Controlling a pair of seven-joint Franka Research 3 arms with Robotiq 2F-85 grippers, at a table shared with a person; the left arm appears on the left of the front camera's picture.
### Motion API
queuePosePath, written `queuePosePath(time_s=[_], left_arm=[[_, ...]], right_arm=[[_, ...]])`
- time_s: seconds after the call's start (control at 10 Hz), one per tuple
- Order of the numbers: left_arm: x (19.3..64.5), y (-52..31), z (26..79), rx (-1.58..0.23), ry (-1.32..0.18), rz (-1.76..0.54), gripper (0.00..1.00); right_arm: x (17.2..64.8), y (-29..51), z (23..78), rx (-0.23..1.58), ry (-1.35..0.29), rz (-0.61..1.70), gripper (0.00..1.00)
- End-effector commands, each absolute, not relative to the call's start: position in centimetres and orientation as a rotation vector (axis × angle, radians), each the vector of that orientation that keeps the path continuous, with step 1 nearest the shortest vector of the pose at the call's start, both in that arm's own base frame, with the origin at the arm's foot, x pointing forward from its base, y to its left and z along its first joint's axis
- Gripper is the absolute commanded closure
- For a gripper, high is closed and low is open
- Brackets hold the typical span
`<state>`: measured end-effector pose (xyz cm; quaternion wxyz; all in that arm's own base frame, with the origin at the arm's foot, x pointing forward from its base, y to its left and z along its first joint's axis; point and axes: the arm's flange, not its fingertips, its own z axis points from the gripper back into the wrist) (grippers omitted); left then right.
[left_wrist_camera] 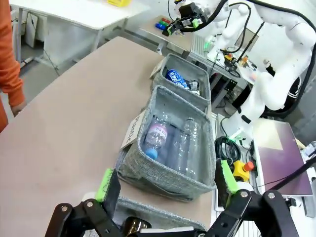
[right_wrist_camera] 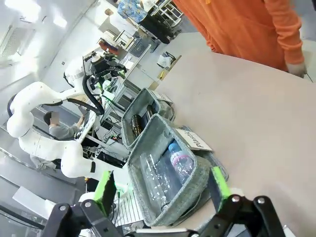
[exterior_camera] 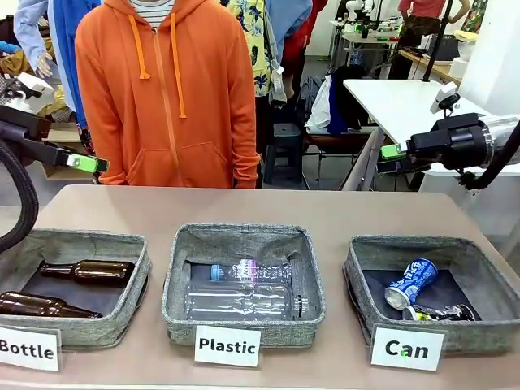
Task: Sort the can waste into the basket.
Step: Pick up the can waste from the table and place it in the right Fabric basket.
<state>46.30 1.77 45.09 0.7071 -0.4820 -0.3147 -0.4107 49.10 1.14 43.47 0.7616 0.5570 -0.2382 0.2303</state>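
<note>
Both cans lie in the basket (exterior_camera: 487,286) marked "Can", at the table's right end. The blue can (exterior_camera: 410,283) lies on its side, long axis slanting toward the far right corner, its top toward the near left. The crushed can (exterior_camera: 439,312) lies along the near wall. My left gripper (exterior_camera: 91,165) and right gripper (exterior_camera: 388,154) hang spread, holding nothing.

crushed can (exterior_camera: 443,312) in view above Can card (exterior_camera: 407,348), Bottle card (exterior_camera: 27,348) cut by left edge

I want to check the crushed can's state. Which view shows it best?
The front view: the crushed can lies in the Can basket beside the blue can. The left wrist view gives a distant glimpse.
</note>
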Motion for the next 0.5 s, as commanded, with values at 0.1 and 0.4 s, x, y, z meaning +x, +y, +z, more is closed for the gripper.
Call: queuePosePath(time_s=[0.1, 0.4], left_arm=[[45.84, 1.88, 44.94, -1.065, -0.694, -0.897, 0.0], [45.84, 1.88, 44.94, -1.065, -0.694, -0.897, 0.0]], right_arm=[[49.07, 1.23, 43.58, 1.203, -0.527, 0.511, 0.0], [49.07, 1.23, 43.58, 1.203, -0.527, 0.511, 0.0]])
